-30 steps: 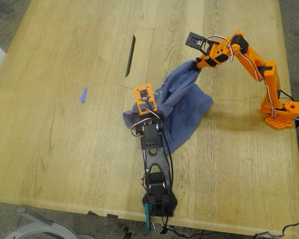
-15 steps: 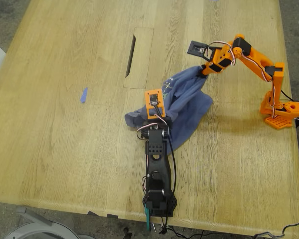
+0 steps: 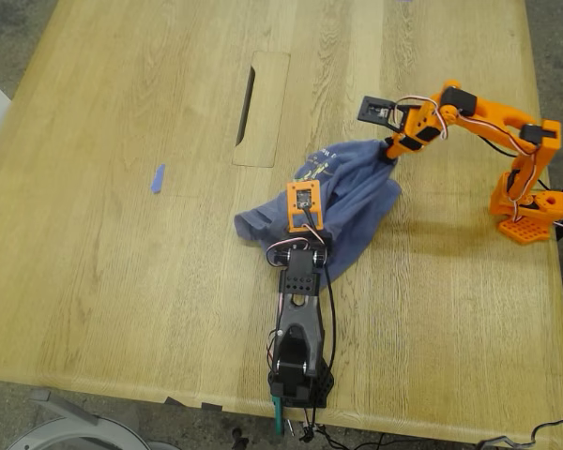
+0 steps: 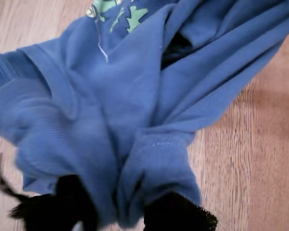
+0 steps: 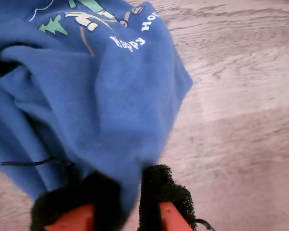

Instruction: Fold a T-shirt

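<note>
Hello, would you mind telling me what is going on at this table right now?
Two small arms are handling a blue T-shirt on a wooden table. My first gripper, on the black arm, is shut on a bunched fold of it. My second gripper, on the orange arm, is shut on another edge. The shirt lies crumpled between them, not yet folded; its print faces up.

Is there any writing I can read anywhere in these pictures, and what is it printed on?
"Happy": white lettering on the T-shirt, beside its cartoon print.
"Ho...": a second word after it, cut off by the second wrist view's edge.
The exterior view shows the print too small to read.
</note>
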Tool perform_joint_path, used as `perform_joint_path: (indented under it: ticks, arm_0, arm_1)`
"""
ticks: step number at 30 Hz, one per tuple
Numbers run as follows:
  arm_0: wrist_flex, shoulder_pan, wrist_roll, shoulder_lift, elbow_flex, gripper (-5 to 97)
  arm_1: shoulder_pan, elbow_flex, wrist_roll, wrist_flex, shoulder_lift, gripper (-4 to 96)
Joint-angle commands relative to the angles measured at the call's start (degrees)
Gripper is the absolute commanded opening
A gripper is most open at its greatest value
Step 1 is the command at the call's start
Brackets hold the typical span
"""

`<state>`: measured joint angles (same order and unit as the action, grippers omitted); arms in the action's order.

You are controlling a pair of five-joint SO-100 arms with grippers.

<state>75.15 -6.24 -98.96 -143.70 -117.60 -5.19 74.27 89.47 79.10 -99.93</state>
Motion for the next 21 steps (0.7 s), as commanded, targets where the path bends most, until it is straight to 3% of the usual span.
perform_joint_path:
  ticks: [1,8,21]
  arm_0:
    - [-1.8,-0.7,-1.3,-3.3,0.6,29]
    - [-2.1,-3.1,-5.2,-2.9,0.2,40]
    - [3.5,-19.3,-7.9,-5.1,-2.0,43]
  arm_1:
    - [0.7,2.5,-0.4,-1.8,-5.1,20.2]
    - [1.4,9.0,-0.5,-5.9,-8.4,27.7]
    - [3.4,15.5,-0.6,-9.7,-12.6,30.1]
